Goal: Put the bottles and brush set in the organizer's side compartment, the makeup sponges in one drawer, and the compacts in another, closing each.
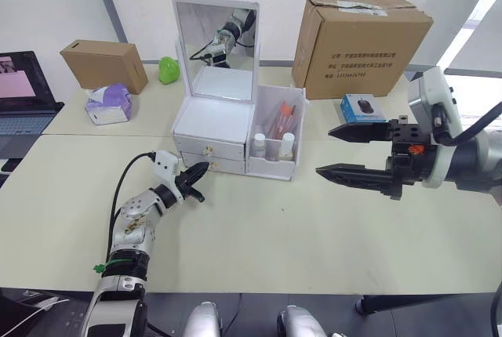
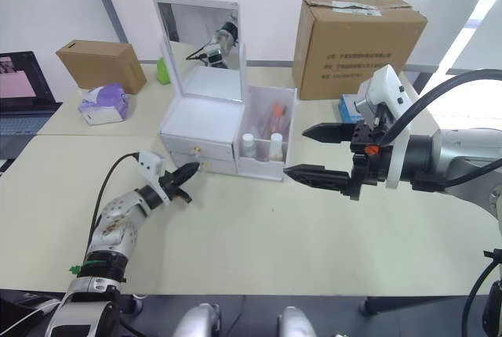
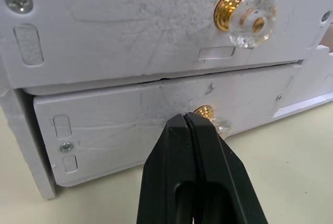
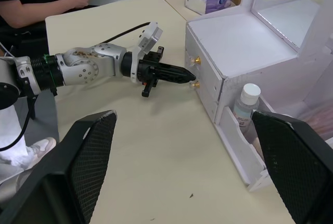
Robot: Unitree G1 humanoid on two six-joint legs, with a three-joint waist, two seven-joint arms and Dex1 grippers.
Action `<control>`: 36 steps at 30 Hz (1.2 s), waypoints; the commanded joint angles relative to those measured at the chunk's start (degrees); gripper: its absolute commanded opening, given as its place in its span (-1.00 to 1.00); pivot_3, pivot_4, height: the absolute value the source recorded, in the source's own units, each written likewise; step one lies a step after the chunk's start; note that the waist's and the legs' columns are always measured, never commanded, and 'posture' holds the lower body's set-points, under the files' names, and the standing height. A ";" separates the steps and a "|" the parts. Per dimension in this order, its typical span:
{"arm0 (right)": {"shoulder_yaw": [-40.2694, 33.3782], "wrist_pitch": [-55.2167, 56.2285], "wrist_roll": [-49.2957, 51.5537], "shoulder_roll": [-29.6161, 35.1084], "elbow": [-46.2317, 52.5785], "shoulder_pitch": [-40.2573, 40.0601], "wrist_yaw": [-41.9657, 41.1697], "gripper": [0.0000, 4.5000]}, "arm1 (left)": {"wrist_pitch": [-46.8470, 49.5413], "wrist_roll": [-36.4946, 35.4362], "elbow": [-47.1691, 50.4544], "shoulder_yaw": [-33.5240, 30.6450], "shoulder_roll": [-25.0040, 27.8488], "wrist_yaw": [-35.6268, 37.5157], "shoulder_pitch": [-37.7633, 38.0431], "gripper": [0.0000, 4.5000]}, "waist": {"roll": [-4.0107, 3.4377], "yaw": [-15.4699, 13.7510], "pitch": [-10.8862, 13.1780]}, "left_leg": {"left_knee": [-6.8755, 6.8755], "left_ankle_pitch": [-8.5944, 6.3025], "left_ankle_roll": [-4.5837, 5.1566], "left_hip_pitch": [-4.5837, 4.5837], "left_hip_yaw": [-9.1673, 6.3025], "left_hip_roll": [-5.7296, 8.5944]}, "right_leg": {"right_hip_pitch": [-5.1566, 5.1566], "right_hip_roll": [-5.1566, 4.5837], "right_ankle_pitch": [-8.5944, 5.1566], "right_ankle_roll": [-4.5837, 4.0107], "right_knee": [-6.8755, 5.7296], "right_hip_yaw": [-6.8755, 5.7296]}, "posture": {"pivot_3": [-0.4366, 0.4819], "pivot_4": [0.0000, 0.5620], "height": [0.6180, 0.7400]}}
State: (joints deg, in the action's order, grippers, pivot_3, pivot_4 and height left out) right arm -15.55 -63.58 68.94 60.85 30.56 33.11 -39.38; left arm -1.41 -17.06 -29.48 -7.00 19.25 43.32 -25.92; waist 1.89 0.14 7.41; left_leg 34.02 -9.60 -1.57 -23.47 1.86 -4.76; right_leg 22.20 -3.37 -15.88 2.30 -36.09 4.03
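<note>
My left gripper (image 3: 188, 122), its fingers pressed together with nothing between them, sits tip-first at the gold knob (image 3: 206, 113) of the lower drawer (image 3: 156, 125) of the white organizer (image 1: 212, 129), which stands on the cream table (image 1: 259, 235). The lower drawer sits slightly further in than the upper drawer (image 3: 130, 26), whose own crystal knob (image 3: 244, 18) is untouched. My right gripper (image 1: 357, 151) hovers over the table beside the organizer, fingers spread wide and holding nothing. Two white-capped bottles (image 1: 273, 144) and the pink brush set (image 1: 280, 117) stand in the side compartment (image 1: 272, 166). A mirror (image 1: 216, 39) rises behind the drawers; a large cardboard box (image 1: 357, 35) stands behind. In the right wrist view, a seated person (image 4: 36, 0) waits at the table's far end.
</note>
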 commanded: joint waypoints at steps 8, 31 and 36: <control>-3.69 0.20 2.09 1.23 1.15 -0.35 1.03 1.00 | -2.22 0.43 -1.84 -0.52 -1.43 -1.11 -4.12 -0.99 | 0.00 -0.80 0.00 | 0.13 0.00 0.00 -0.16 -0.01 0.02 | 0.03 -0.01 0.02 0.05 0.01 -0.02 | -0.05 -0.47 1.00; -32.63 31.24 -29.50 -22.15 7.10 -54.08 -4.11 1.00 | 8.55 -0.41 5.92 -5.29 25.60 11.75 4.59 0.98 | -0.03 -0.17 -0.04 | 0.19 -0.01 -0.02 -0.04 -0.25 0.02 | -0.04 0.08 -0.30 0.36 0.04 -0.07 | -0.05 -0.47 1.00; -29.17 39.60 -32.88 -24.55 -0.40 -51.74 -5.46 1.00 | 5.03 2.29 7.09 -4.45 26.61 11.75 5.64 0.98 | 0.02 0.32 -0.03 | 0.07 -0.02 -0.03 -0.02 -0.20 0.01 | -0.05 0.05 -0.48 -0.03 0.04 -0.06 | -0.05 -0.47 1.00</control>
State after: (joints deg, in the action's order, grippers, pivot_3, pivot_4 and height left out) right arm -44.82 -27.46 37.33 36.10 30.95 -19.26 -44.34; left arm 5.15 -14.54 -24.43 -10.56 44.89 54.70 -20.06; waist 1.90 0.46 7.38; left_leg 34.06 -9.62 -1.61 -23.49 1.68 -4.75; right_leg 22.15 -3.33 -16.36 2.25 -36.06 3.97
